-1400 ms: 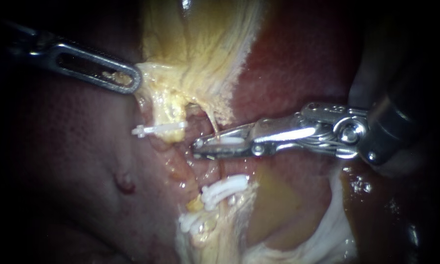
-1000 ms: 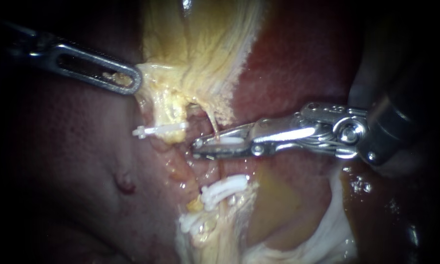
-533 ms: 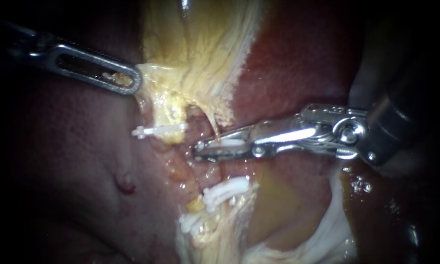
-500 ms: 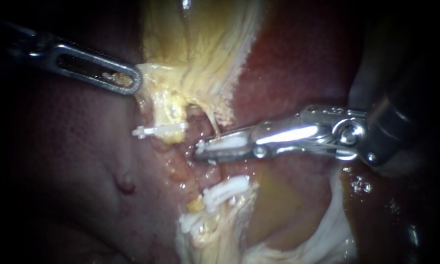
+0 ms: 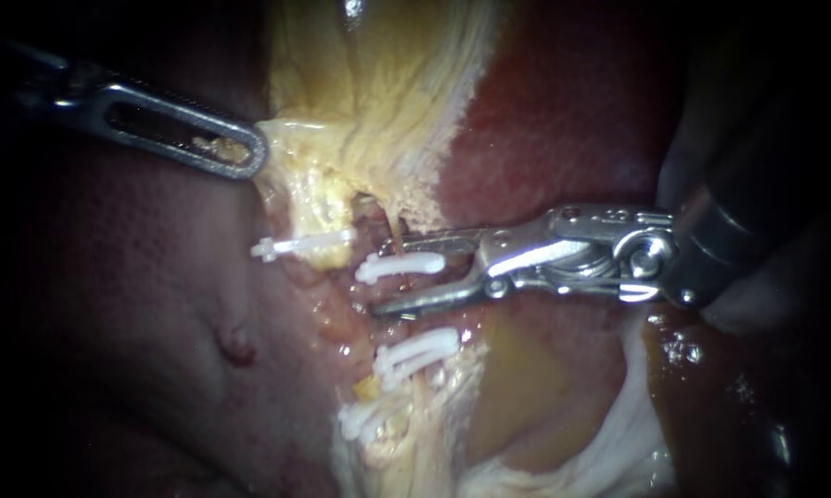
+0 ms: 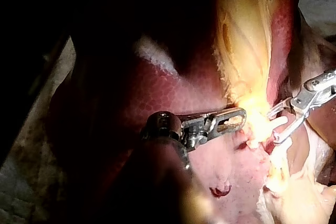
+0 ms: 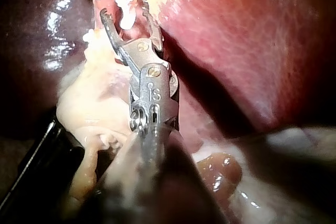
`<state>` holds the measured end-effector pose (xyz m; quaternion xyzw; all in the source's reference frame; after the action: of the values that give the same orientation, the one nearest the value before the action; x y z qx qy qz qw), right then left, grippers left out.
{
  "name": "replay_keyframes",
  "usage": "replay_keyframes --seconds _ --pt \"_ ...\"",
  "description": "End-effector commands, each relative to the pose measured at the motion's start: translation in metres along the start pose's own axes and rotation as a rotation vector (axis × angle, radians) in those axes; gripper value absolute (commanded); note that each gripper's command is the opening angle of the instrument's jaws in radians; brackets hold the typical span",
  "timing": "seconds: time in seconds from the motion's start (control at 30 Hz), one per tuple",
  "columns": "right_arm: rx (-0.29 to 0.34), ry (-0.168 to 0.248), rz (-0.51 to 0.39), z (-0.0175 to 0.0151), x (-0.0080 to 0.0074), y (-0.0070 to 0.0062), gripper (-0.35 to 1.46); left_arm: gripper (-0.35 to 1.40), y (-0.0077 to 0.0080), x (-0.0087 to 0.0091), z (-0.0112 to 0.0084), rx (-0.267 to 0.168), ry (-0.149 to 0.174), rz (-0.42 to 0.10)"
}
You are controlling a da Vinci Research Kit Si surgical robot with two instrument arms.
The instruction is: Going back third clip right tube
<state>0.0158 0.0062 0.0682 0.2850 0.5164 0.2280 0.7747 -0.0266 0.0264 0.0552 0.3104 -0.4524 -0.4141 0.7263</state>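
One clip [image 5: 399,266] (white) lies inside spread right end effector [image 5: 389,278].

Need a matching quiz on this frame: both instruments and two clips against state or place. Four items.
Things:
1. left instrument
2. right instrument
3. upper right-tube clip
4. left-tube clip

States and places:
A. lies between open jaws
B. jaws shut on yellow tissue
C. jaws open
D. apart from both instruments

Pairs: 1-B, 2-C, 3-A, 4-D
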Motion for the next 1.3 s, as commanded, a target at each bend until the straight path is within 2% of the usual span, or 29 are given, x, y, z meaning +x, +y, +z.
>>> replay_keyframes --seconds 0.03,0.2,0.37,0.63,0.87,1.07,1.3 --pt "-0.003 0.0 -0.009 -0.0002 -0.0001 0.0001 0.5 -0.35 0.0 0.0 0.0 0.0 0.0 0.0" --pt "0.001 -0.003 -0.099 -0.0021 -0.0008 -0.0004 0.5 -0.35 0.0001 0.0001 -0.0001 0.0 0.001 0.001" --pt "-0.005 -0.005 -0.217 -0.0058 -0.0012 -0.0014 0.5 -0.35 0.0001 0.0002 -0.0003 0.001 0.001 0.001" --pt "-0.031 -0.01 -0.297 -0.0108 -0.0023 -0.0029 0.5 -0.35 0.0001 0.0002 -0.0002 0.001 0.001 0.001" --pt "-0.025 -0.012 -0.318 -0.0123 -0.0023 -0.0031 0.5 -0.35 0.0001 0.0005 0.0 -0.002 0.0 0.002" --pt "-0.023 -0.012 -0.318 -0.0124 -0.0023 -0.0033 0.5 -0.35 0.0004 0.0018 0.0019 0.0 0.002 0.009" --pt "-0.022 -0.005 -0.315 -0.0128 -0.002 -0.0033 0.5 -0.35 0.001 0.0031 0.0053 0.012 0.017 0.019"
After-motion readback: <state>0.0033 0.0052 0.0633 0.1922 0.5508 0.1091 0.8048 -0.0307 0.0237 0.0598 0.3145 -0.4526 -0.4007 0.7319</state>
